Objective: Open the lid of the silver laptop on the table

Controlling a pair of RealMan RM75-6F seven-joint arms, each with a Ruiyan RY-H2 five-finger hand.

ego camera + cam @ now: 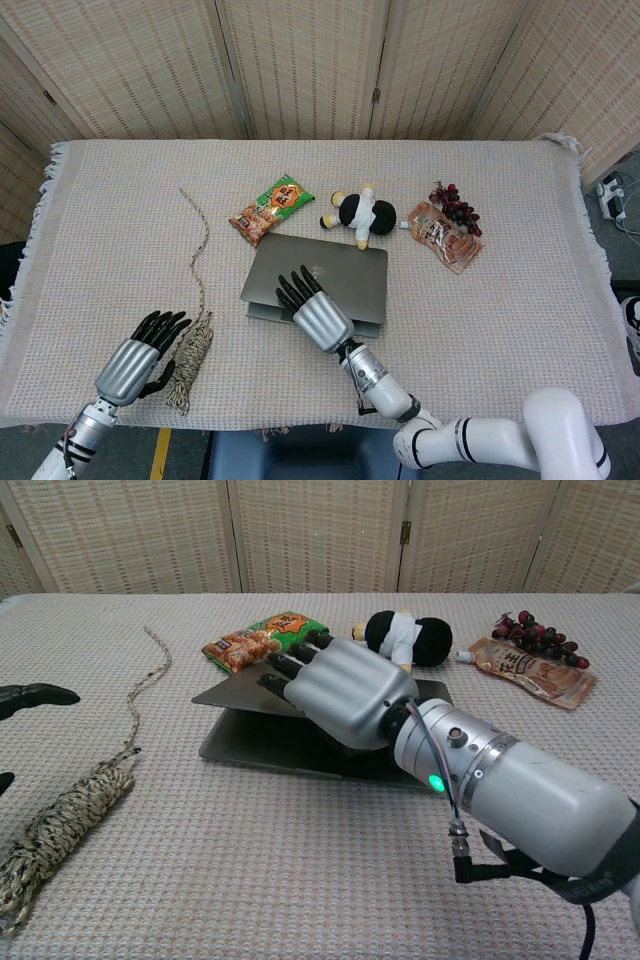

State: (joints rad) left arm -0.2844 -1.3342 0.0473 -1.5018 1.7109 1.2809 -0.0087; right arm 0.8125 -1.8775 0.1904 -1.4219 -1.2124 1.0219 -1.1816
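Observation:
The silver laptop (345, 268) lies mid-table with its lid (232, 692) tilted up a little off the base (262, 750). My right hand (313, 312) is at the lid's front edge. Its fingers (292, 666) lie spread on top of the lid, and the thumb is hidden beneath, so it holds the lid up. My left hand (140, 362) hovers at the table's near left, fingers apart and empty, just beside the rope. Only its dark fingertips (38, 694) show in the chest view.
A coiled rope (192, 350) with a long tail lies left of the laptop. Behind the laptop lie a green-orange snack bag (268, 208) and a black-and-white plush toy (360, 212). At the back right are a brown pouch (440, 235) and grapes (455, 204). A folding screen stands behind.

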